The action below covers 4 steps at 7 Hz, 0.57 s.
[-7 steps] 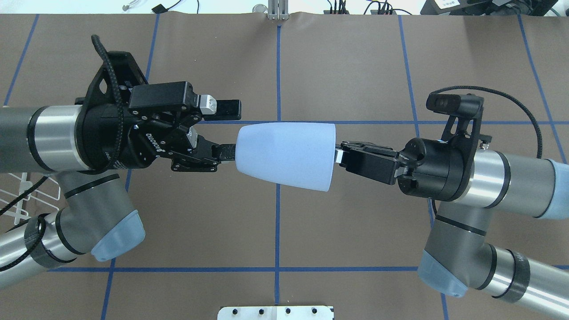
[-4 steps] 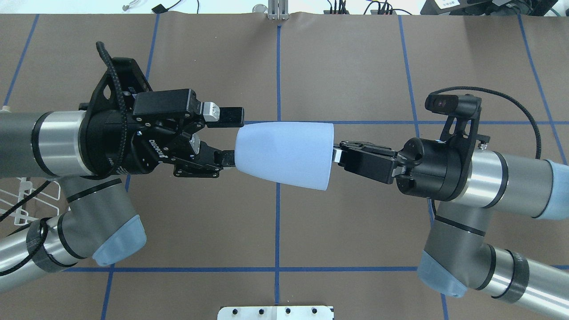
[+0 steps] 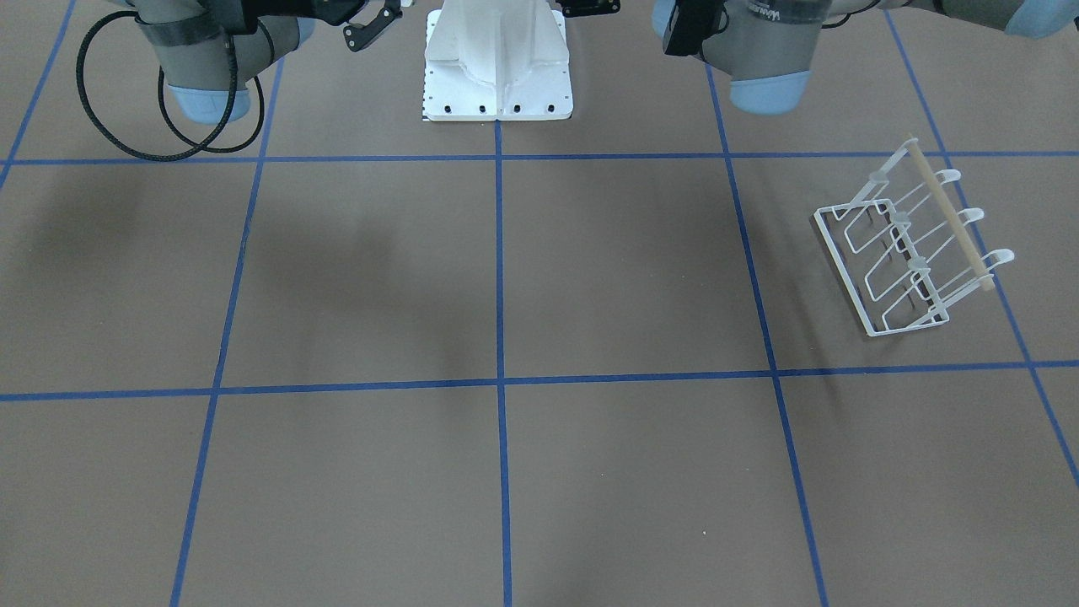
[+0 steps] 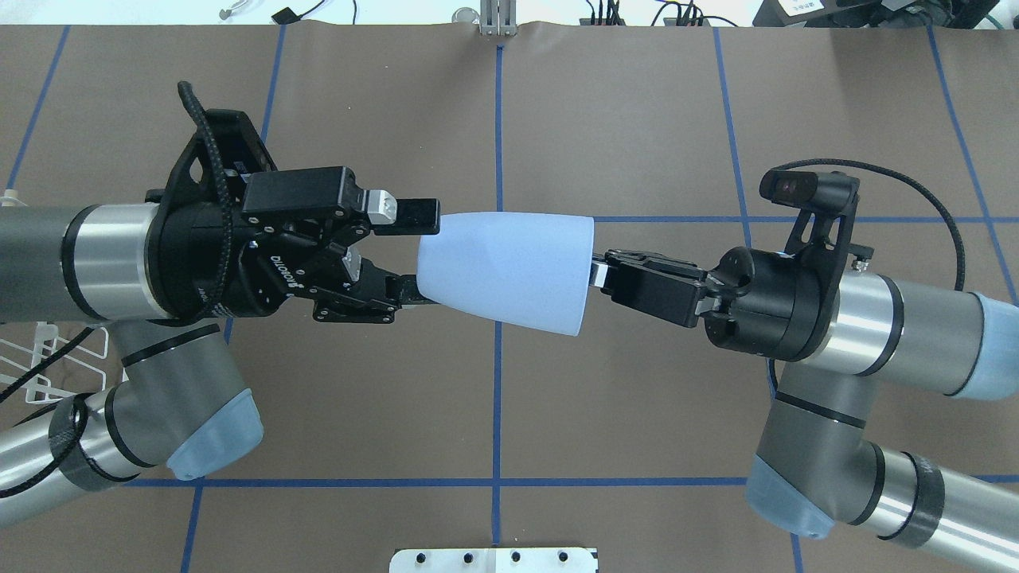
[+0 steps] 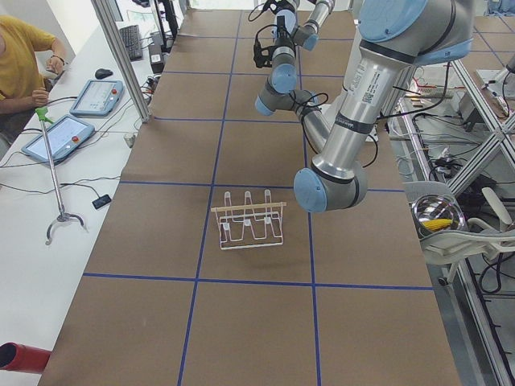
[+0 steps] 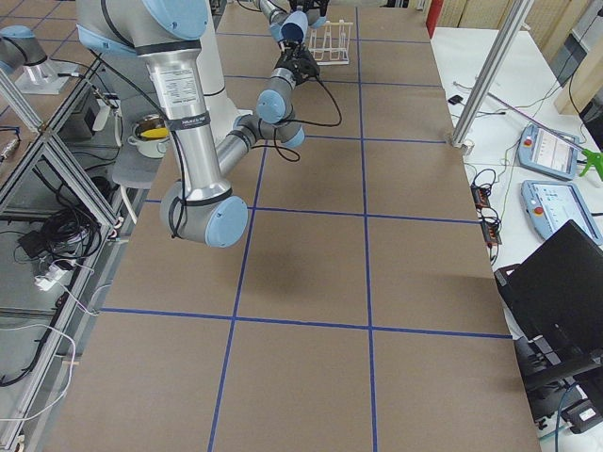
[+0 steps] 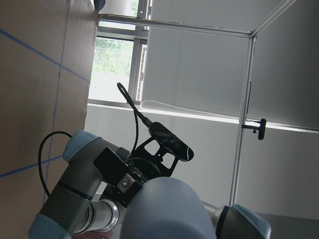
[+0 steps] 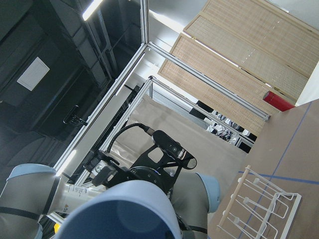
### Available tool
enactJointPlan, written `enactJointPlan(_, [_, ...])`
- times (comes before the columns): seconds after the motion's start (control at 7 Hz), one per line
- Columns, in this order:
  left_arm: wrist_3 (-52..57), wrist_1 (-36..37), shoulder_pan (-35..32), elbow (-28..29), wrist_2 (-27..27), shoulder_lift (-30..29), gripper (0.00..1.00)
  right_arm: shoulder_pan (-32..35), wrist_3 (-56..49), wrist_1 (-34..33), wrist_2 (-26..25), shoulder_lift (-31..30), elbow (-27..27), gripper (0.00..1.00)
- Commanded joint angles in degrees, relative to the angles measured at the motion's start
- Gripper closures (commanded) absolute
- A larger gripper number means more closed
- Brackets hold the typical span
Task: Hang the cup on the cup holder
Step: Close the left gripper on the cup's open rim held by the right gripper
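The holder (image 3: 952,221) stands on the table (image 4: 637,119), nearer the robot than the cup (image 4: 505,270) and well off to the cup's left. In the front-facing view its three prongs (image 3: 1001,255) are all bare, so nothing hangs there yet.

The cup itself is held in the air over the table's centre line, lying on its side. Its narrow base points toward the left arm and its wide rim toward the right arm.

At the cup's rim, the right gripper (image 4: 595,274) is clenched on the edge and appears to carry the cup alone. How its fingers sit on the wall of the rim is hidden.

At the cup's base, the left gripper (image 4: 423,255) has its jaws spread wide, one finger along the far side of the base and one along the near side. They straddle the base closely. Whether they touch it I cannot tell, and no grip is made.

This looks like a hand-over caught midway: the cup is lifted and offered, and the left arm is in place to take it. By my reckoning most of the task is left. The left gripper has to clamp the base, the right has to let go, and the cup then has to go over to the holder and down over a prong, mouth first.
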Motion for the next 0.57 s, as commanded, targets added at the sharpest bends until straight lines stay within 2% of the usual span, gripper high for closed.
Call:
enactJointPlan(0.0, [0.3, 0.0, 0.0, 0.0, 0.0, 0.0, 0.04, -0.3, -0.1, -2.1, -0.8, 1.3, -0.2, 1.0])
enactJointPlan(0.29, [0.4, -0.1, 0.0, 0.0, 0.0, 0.0, 0.21, -0.5, -0.1, -2.2, -1.0, 1.3, -0.2, 1.0])
enactJointPlan(0.43, [0.5, -0.1, 0.0, 0.1, 0.0, 0.0, 0.34, -0.5, -0.2, -2.2, -1.0, 1.4, -0.2, 1.0])
